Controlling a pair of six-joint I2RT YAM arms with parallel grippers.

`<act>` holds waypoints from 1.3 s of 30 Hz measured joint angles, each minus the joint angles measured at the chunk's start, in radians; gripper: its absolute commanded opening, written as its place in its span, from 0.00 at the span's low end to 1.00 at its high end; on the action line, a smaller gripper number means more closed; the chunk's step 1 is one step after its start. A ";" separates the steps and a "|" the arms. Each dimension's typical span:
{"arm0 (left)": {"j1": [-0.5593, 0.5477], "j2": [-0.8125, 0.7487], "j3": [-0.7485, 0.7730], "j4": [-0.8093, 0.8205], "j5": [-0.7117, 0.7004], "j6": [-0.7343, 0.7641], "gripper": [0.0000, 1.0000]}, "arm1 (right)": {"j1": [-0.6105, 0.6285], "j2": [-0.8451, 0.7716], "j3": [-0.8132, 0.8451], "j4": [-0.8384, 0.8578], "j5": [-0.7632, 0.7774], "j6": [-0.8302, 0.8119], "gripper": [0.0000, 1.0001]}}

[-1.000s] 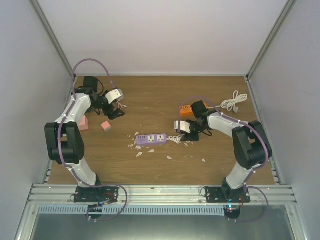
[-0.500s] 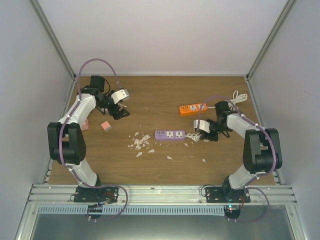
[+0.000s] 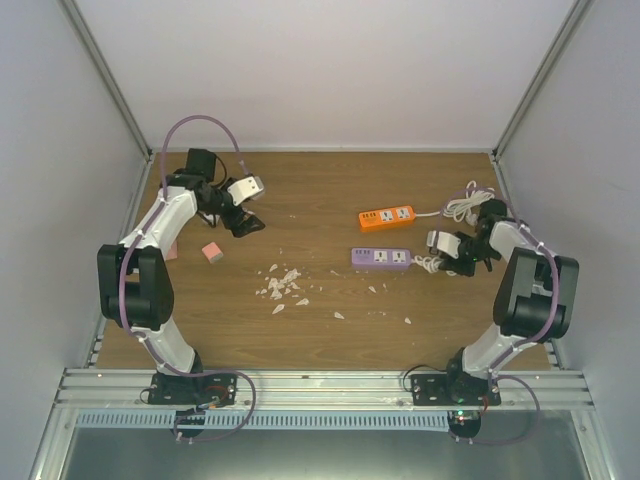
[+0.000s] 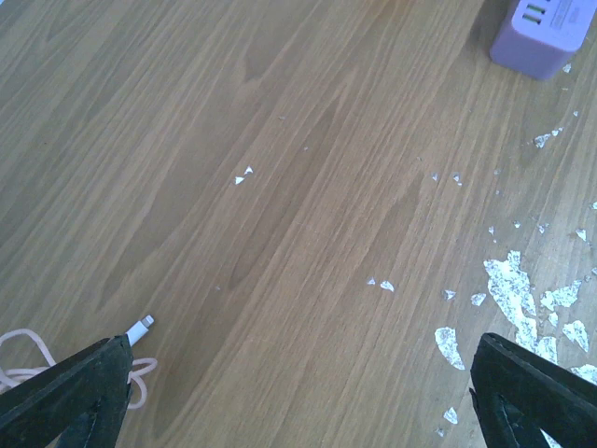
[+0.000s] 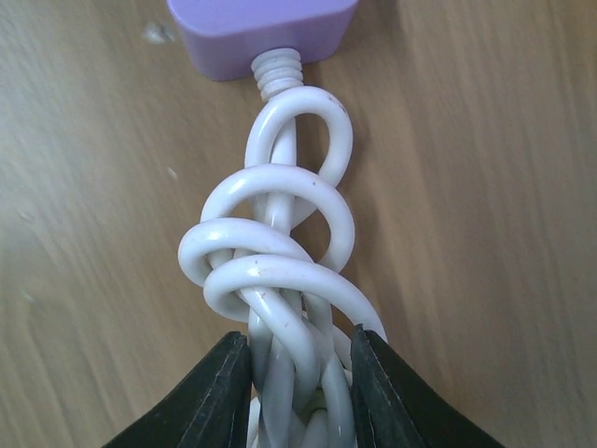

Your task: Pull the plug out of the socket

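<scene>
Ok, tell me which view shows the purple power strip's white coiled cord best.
Right wrist: the white coiled cord fills the frame, clamped in the right pincer. Top external shows it only as a small white tangle. Left wrist shows just a corner of the purple plastic power strip, no cord.

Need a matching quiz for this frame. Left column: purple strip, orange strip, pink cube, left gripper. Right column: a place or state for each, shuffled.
Things:
1. purple strip
2. orange strip
3. pink cube
4. left gripper

Places or states:
A. open, holding nothing
B. its cord is clamped in the right gripper
C. the rear one of the two strips, untouched
D. on the left half of the table

Pairs: 1-B, 2-C, 3-D, 4-A
</scene>
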 measured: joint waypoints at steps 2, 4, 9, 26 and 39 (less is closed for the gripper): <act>-0.003 0.000 0.001 0.006 -0.001 -0.002 0.99 | -0.031 0.018 0.023 -0.001 0.006 -0.022 0.31; -0.006 0.000 0.001 0.008 -0.003 -0.004 0.99 | -0.062 0.037 0.051 -0.002 0.015 -0.042 0.32; -0.009 0.000 0.001 0.010 -0.009 -0.010 0.99 | -0.124 0.082 0.110 -0.002 0.034 -0.075 0.38; -0.008 0.018 0.116 0.006 -0.022 -0.081 0.99 | -0.148 0.105 0.377 -0.081 -0.044 0.013 0.77; 0.098 0.064 0.391 -0.009 0.032 -0.254 0.99 | -0.113 0.045 0.566 -0.146 -0.225 0.245 1.00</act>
